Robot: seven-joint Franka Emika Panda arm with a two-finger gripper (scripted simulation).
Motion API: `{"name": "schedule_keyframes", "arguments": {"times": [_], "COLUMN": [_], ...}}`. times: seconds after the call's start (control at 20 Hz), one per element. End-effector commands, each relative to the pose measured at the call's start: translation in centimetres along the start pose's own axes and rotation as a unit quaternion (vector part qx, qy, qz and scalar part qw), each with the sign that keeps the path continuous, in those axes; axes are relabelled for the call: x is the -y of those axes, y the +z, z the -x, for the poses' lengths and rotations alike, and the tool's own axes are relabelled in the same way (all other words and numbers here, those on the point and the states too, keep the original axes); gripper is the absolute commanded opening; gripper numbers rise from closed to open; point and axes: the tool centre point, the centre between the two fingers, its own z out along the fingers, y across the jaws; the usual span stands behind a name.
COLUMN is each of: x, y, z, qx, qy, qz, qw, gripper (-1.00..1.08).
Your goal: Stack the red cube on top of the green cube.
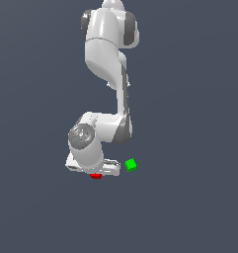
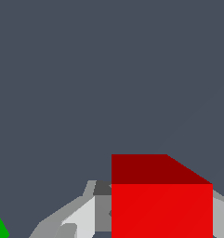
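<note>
Wrist view puts the red cube between your gripper fingers, seemingly pinched. Beyond, in the exterior view, the green cube sits near at two o'clock from red. Stacking remains: lift, carry, release.

**A Plain Ground and Nothing More**

Only a flat slate-grey surface is shown apart from the task's things and the arm. It is rendered in one uniform colour across the exterior view, without edge, seam or marking. The same unbroken grey is seen filling most of the wrist view. No other loose object is shown.
</note>
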Motion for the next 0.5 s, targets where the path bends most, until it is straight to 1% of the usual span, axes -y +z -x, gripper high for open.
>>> {"name": "schedule_keyframes", "arguments": {"times": [0.0, 0.2, 0.45], "x": [0.0, 0.0, 0.0], "y": [-2.0, -4.8, -6.9], "z": [0.0, 0.0, 0.0], "qx": [-0.001, -0.002, -0.002], "qy": [0.000, 0.000, 0.000], "qz": [0.000, 0.000, 0.000], "qw": [1.0000, 1.0000, 1.0000], "gripper": [-1.00, -1.00, -1.00]}}
